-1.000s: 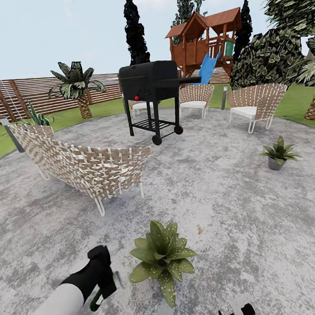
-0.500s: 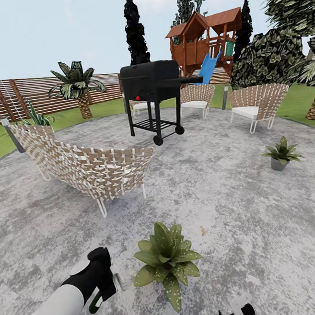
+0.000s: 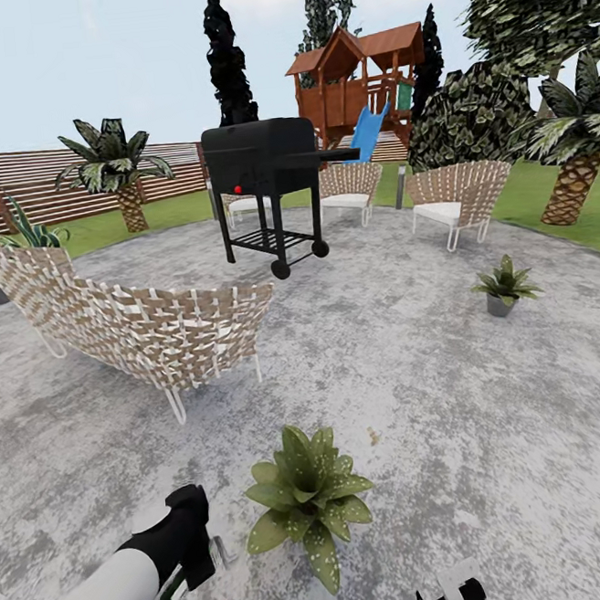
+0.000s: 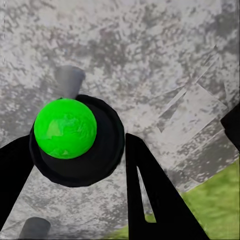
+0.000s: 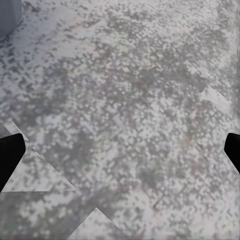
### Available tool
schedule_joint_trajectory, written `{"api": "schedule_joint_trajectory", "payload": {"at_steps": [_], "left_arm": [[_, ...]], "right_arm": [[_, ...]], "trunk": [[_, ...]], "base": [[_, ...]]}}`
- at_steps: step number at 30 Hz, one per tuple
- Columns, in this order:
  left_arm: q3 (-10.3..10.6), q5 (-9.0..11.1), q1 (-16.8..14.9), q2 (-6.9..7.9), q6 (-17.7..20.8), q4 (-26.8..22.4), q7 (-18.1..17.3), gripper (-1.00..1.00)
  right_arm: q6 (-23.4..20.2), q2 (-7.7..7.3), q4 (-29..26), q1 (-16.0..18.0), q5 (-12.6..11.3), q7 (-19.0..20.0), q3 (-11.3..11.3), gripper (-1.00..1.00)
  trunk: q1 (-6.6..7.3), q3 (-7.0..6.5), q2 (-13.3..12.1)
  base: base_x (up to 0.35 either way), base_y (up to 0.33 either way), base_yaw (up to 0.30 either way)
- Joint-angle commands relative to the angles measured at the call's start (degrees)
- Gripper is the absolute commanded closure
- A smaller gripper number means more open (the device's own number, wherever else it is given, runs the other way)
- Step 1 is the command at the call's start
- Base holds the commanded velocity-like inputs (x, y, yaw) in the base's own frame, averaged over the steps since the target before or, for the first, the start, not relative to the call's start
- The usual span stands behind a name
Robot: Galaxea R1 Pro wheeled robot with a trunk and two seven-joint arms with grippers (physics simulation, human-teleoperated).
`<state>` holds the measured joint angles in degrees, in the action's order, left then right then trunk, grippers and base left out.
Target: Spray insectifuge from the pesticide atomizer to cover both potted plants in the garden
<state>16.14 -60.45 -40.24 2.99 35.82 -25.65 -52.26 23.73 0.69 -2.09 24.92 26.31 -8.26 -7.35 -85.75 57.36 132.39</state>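
My left gripper [image 3: 201,557] is at the lower left of the head view, shut on the pesticide atomizer [image 3: 178,590]. The bottle's green body hangs below the fingers and its whitish head [image 3: 217,551] pokes out toward the near potted plant [image 3: 306,501]. That plant's leaves carry pale specks of insectifuge. In the left wrist view the atomizer [image 4: 65,128] sits round and bright green between black fingers [image 4: 150,195]. The second potted plant [image 3: 503,285] stands far right on the patio. My right gripper [image 3: 452,593] is at the bottom edge, open over bare stone [image 5: 120,150].
A woven sofa [image 3: 147,328] stands left of centre with a black grill [image 3: 264,161] behind it. Woven chairs [image 3: 459,193] line the patio's far side. Beyond them are lawn, a slatted fence [image 3: 14,185], palms [image 3: 572,173] and a playhouse [image 3: 353,84]. A grey pot edge [image 5: 7,15] shows by my right gripper.
The whole picture has slid left and a little up, so the camera has turned right. Both arms keep their pose, and the atomizer stays in the left gripper.
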Motion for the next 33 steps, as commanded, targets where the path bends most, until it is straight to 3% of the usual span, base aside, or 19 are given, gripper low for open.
{"api": "schedule_joint_trajectory", "payload": {"at_steps": [1, 9, 14, 18, 23, 26, 29, 33], "left_arm": [[0.21, -0.08, -0.01, 0.06, 0.16, 0.92, 1.18, 1.00], [0.05, -0.12, -0.08, 0.26, 0.09, 2.88, 3.73, 1.00], [0.19, -0.11, -0.03, -1.48, -0.16, 2.96, 5.59, 1.00], [0.13, -0.11, -0.05, -1.86, -0.60, 2.88, 6.04, 1.00], [-0.41, -0.11, -0.10, -1.69, -0.66, 1.84, 6.12, 1.00], [-3.38, -0.11, -0.10, -1.87, -1.09, 1.63, 6.12, 1.00], [-4.00, -0.16, -0.10, -1.77, -2.74, 1.65, 6.12, 1.00], [-4.18, -0.20, -0.10, -0.24, -3.46, 1.95, 6.12, 1.00]], "right_arm": [[0.14, 0.02, 0.07, 0.04, 0.61, -0.27, -0.46, -1.00], [0.09, 0.02, 0.11, 0.04, 0.67, -0.27, -0.38, -1.00], [0.10, 0.02, 0.09, 0.04, 0.65, -0.27, -0.38, -1.00], [0.09, 0.02, 0.14, 0.04, 0.65, -0.27, -0.38, -1.00], [0.09, 0.02, 0.15, 0.04, 0.65, -0.27, -0.38, -1.00], [0.09, 0.02, 0.15, 0.04, 0.67, -0.27, -0.38, -1.00], [0.09, 0.02, 0.15, 0.04, 0.67, -0.27, -0.38, -1.00], [0.09, 0.02, 0.15, 0.04, 0.67, -0.27, -0.38, -1.00]], "trunk": [[0.01, 0.05, 0.02], [0.01, 0.05, 0.02], [0.01, 0.05, 0.02], [0.01, 0.05, 0.02], [0.01, 0.05, 0.02], [0.01, 0.05, 0.02], [0.01, 0.05, 0.02], [0.01, 0.05, 0.02]], "base": [[0.000, 0.000, -0.005], [0.000, 0.000, -0.001], [0.000, 0.000, 0.000], [0.000, 0.000, 0.000], [0.000, 0.000, 0.000], [0.000, 0.000, 0.000], [0.000, 0.000, 0.000], [0.000, 0.000, 0.000]]}}
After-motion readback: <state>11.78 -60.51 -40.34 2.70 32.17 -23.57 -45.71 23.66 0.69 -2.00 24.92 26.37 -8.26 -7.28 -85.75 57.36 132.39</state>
